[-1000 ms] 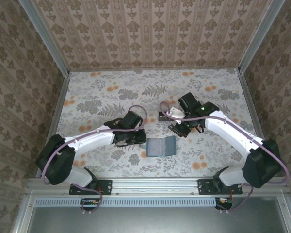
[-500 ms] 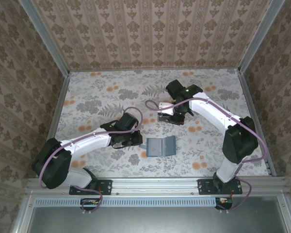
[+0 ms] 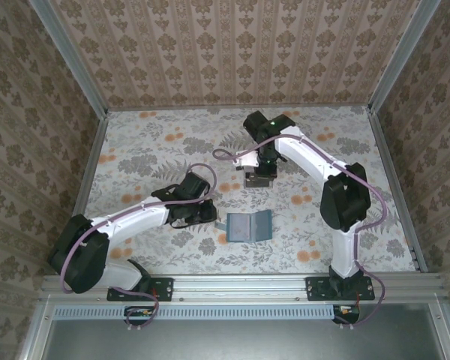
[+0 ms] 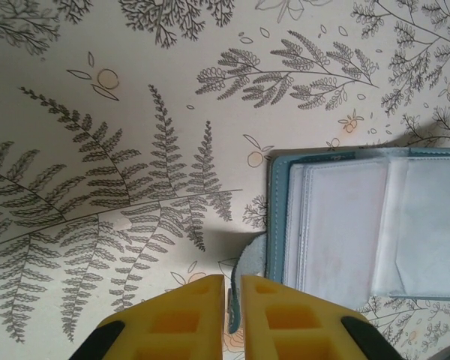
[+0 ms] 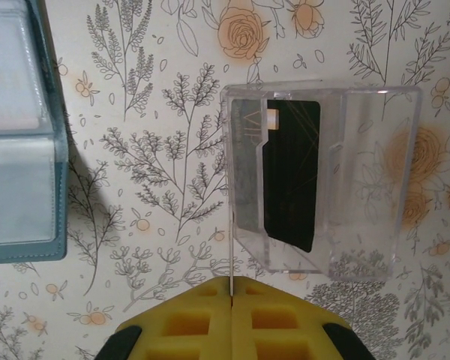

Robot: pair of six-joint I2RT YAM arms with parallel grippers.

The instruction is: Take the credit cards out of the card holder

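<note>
Clear glossy plastic tray (image 5: 371,187), matt teal card holder (image 4: 277,225) with cloudy plastic sleeves, matt printed tabletop (image 4: 97,112)

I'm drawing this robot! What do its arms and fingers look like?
The left arm and right arm are white with black joints; a purple cable loops along each. The left gripper and right gripper have yellow fingers with square dents.

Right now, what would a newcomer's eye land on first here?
The open teal card holder lies front of centre with its clear pockets up, and the left end effector is beside its edge. Just beyond it a clear tray holds a dark card. The shut right end effector hangs at the tray's edge with what seems a thin pale card edge-on in its grip.
</note>
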